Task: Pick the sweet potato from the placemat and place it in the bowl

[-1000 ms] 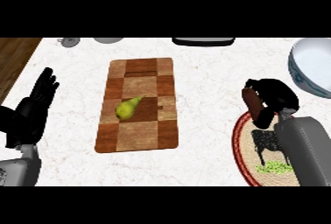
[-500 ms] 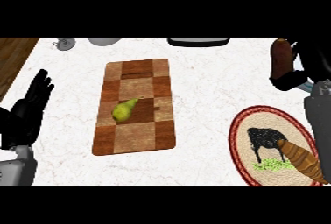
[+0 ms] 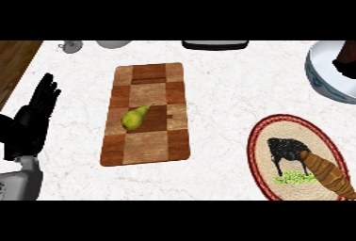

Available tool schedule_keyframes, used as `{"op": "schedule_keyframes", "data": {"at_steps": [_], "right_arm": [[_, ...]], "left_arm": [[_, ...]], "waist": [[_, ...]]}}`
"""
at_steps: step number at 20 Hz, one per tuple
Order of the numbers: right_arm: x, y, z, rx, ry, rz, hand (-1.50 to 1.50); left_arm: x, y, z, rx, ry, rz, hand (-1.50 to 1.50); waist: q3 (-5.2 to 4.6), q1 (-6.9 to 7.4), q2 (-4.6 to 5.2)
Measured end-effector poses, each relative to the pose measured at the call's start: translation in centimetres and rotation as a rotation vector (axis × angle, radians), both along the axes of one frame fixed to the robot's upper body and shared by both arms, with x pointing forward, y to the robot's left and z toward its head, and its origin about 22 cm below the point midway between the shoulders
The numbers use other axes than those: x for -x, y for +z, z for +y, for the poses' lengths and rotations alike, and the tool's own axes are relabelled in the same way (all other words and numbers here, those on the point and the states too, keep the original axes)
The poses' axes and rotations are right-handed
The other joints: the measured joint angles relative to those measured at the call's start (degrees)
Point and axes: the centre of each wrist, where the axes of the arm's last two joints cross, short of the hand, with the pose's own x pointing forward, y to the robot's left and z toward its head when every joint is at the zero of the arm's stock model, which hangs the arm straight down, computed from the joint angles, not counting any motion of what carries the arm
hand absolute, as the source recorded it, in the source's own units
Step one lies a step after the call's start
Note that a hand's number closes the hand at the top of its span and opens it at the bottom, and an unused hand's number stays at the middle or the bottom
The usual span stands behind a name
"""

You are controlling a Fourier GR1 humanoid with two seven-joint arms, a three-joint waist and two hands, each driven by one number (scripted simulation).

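White counter (image 3: pixel 230 94) – sweet potato (image 3: pixel 329 175) in the right hand at the bowl (right edge), left hand (image 3: pixel 35 117) spread, resting at left.

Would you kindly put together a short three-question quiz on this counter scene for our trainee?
1. True or false: the yellow-green pear lies on the checkered wooden cutting board.
2. Where is the tapered brown sweet potato? A) on the cutting board B) in the right hand at the bowl C) in the left hand
3. Fill in: the open black left hand rests at the view's ____ edge.
Key: 1 true; 2 B; 3 left.
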Motion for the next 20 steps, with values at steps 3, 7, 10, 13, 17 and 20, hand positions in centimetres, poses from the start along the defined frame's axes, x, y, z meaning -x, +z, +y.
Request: {"op": "schedule_keyframes", "data": {"at_steps": [3, 7, 10, 13, 17, 20], "right_arm": [[-0.7, -1.1, -2.5, -0.048, -0.010, 0.000, 1.50], [-2.0, -2.2, -5.7, -0.101, -0.019, -0.004, 1.50], [-2.6, -2.9, -7.8, -0.123, -0.030, -0.008, 1.50], [-3.0, -4.0, -9.5, -0.133, -0.038, -0.006, 1.50], [-3.0, -5.0, -11.1, -0.135, -0.043, -0.018, 1.50], [-2.9, -5.4, -12.0, -0.133, -0.050, -0.023, 1.50]], "left_arm": [[0.5, -0.2, -0.3, 0.000, -0.003, -0.005, 0.00], [0.2, -0.3, -0.6, -0.001, -0.018, -0.004, 0.00], [0.2, 0.3, -0.5, -0.002, -0.026, -0.007, 0.00], [0.1, 0.2, -1.0, 0.000, -0.036, -0.009, 0.00], [-0.8, 0.4, -1.2, 0.000, -0.046, -0.013, 0.00], [-1.3, 0.4, -1.4, 0.000, -0.058, -0.021, 0.00]], "waist": [[0.01, 0.36, 0.12], [0.05, 0.92, 0.38], [0.08, 1.33, 0.52], [0.11, 1.86, 0.76], [0.17, 2.43, 1.17], [0.20, 2.86, 1.40]]}}
